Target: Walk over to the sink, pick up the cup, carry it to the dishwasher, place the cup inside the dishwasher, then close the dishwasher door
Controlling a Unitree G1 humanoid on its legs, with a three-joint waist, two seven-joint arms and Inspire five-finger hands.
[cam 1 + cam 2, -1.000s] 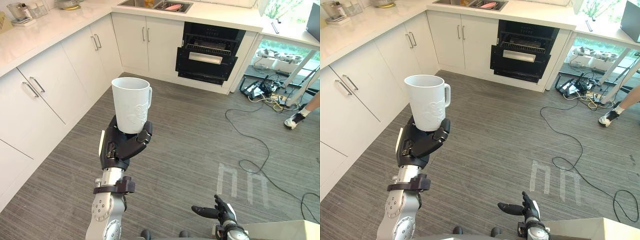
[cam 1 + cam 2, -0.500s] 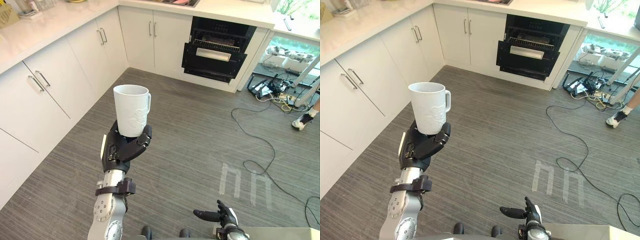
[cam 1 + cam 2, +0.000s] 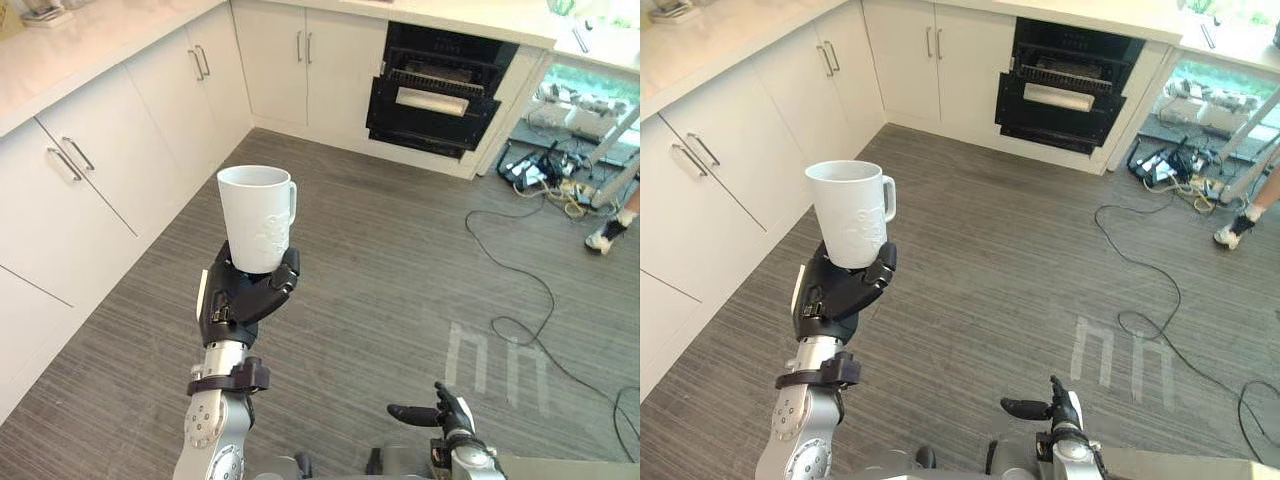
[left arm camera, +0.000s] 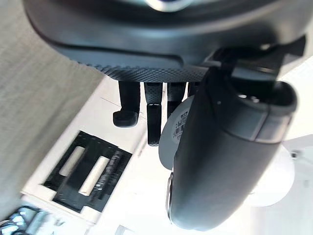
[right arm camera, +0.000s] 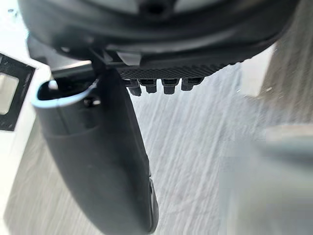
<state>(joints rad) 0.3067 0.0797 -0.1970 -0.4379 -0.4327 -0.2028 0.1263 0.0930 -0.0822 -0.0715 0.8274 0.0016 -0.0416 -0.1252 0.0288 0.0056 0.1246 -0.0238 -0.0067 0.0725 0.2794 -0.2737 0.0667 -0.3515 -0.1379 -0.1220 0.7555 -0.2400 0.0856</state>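
- White cup (image 3: 258, 215) stands upright in the left eye view, raised above the grey wood-grain floor (image 3: 380, 270), with its handle turned towards the robot's right and a raised pattern on its side; the left hand (image 3: 240, 297) is wrapped round its lower part from below
- Right eye view: the black dishwasher (image 3: 1070, 85) is well apart from the cup, set under the counter (image 3: 1080, 8) among white cabinets (image 3: 710, 170) with bar handles, its dark inside showing; the right hand (image 3: 1055, 408) is low at the near edge, fingers stretched out and holding nothing; a person's shoe (image 3: 1228, 235) is at the far right
- Left wrist view: fingers (image 4: 153, 117) and thumb (image 4: 220, 161) bend round the cup's pale base, with the dishwasher beyond them
- Right wrist view: the right hand's fingers (image 5: 164, 85) reach out uncurled over the floor
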